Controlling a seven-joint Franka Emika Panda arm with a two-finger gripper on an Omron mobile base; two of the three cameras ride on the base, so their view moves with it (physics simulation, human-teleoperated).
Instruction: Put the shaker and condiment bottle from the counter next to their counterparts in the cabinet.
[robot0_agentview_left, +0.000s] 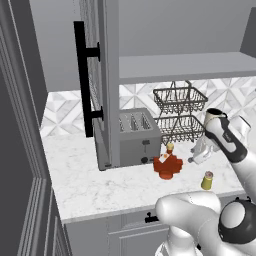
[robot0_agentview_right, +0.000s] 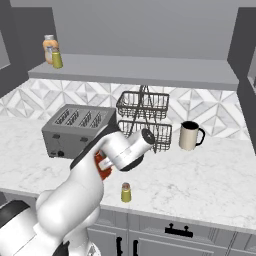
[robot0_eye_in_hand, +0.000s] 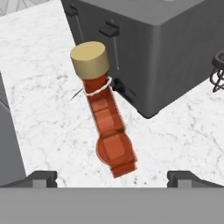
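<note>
Looking down the hand view, you've got the claw (robot0_eye_in_hand: 112, 176) spread wide with nothing in it, hanging to the right of the condiment bottle (robot0_eye_in_hand: 106, 127), which stands on the desk (robot0_agentview_left: 100, 175) just in front of the toaster (robot0_agentview_left: 136, 135). Your shaker (robot0_agentview_left: 207, 180) sits by itself near the desk's front edge, apart from the bottle, and the cream mug (robot0_agentview_right: 190, 135) is back by the wire rack (robot0_agentview_right: 145, 120). Up in the cabinet (robot0_agentview_right: 150, 70), you can see two small bottles (robot0_agentview_right: 52, 51) parked at the shelf's far left end.
</note>
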